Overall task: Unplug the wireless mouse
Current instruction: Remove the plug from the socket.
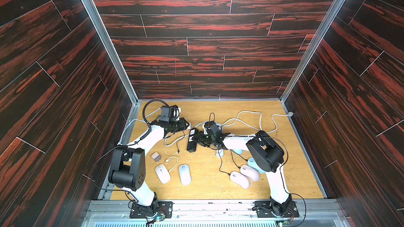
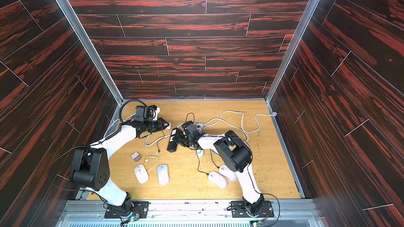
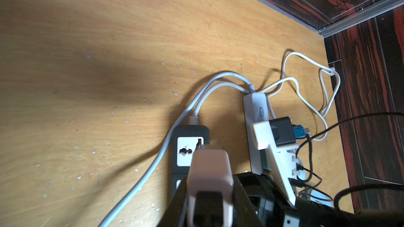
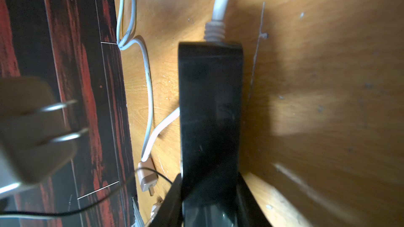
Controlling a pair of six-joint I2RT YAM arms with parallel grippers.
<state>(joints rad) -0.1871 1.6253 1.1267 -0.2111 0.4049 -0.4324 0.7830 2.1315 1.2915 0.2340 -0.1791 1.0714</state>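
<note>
On your tabletop, the right fingers clamp the black power strip, two pale wireless mice lie toward the front with a pink pair beside the right arm on black leads, and the left fingers hold the pink charger, prongs clear of the strip.

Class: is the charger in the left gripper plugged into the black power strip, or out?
Out. The charger shows both prongs bare, apart from the black power strip.
</note>
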